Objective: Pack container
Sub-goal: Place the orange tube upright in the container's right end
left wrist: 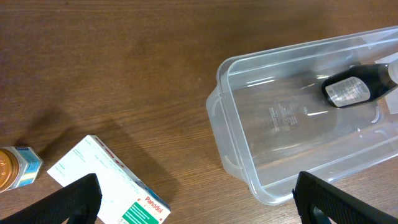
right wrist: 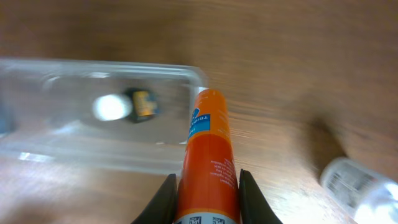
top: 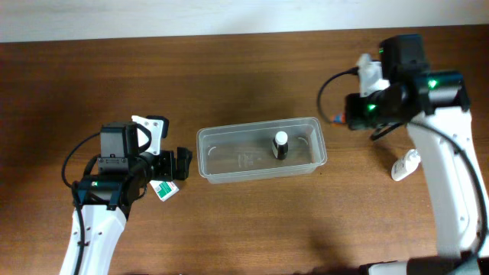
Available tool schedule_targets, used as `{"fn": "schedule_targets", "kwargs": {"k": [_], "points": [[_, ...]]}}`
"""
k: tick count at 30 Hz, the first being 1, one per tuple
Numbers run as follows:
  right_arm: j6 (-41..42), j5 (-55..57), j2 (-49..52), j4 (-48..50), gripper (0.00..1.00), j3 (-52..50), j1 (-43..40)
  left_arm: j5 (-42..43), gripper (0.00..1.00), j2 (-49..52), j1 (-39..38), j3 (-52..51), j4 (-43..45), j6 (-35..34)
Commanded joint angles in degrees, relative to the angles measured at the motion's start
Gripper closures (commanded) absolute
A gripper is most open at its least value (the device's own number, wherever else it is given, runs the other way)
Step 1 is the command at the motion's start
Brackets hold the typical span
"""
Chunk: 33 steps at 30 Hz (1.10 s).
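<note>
The clear plastic container lies at the table's centre, with a small dark bottle with a white cap inside near its right end. My left gripper is open and empty just left of the container, above a white and green Panadol box. In the left wrist view the gripper spans the box and the container's corner. My right gripper hovers right of the container. In the right wrist view it is shut on an orange tube pointing at the container's rim.
A white bottle stands on the table at the right, also in the right wrist view. A small jar with an orange lid sits left of the Panadol box. The table is brown wood.
</note>
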Motion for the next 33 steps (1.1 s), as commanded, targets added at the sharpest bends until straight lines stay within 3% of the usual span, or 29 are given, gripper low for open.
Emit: {"fn": "schedule_targets", "kwargs": {"k": [1, 8, 31, 32, 33], "points": [[-0.15, -1.38, 0.00, -0.22, 0.85, 0.63, 4.35, 0.63, 0.00, -0.15, -0.15, 1.33, 0.00, -0.13], [0.15, -1.38, 4.02, -0.09, 0.85, 0.61, 8.68, 0.63, 0.00, -0.15, -0.15, 1.33, 0.00, -0.13], [0.11, 1.88, 22.67, 5.66, 0.85, 0.37, 8.96, 0.63, 0.00, -0.15, -0.15, 1.33, -0.04, -0.13], [0.09, 1.90, 22.75, 5.68, 0.84, 0.37, 8.96, 0.63, 0.00, -0.15, -0.15, 1.33, -0.04, -0.13], [0.09, 1.88, 22.75, 5.70, 0.75, 0.37, 8.96, 0.63, 0.00, -0.17, -0.15, 1.33, -0.07, -0.13]]}}
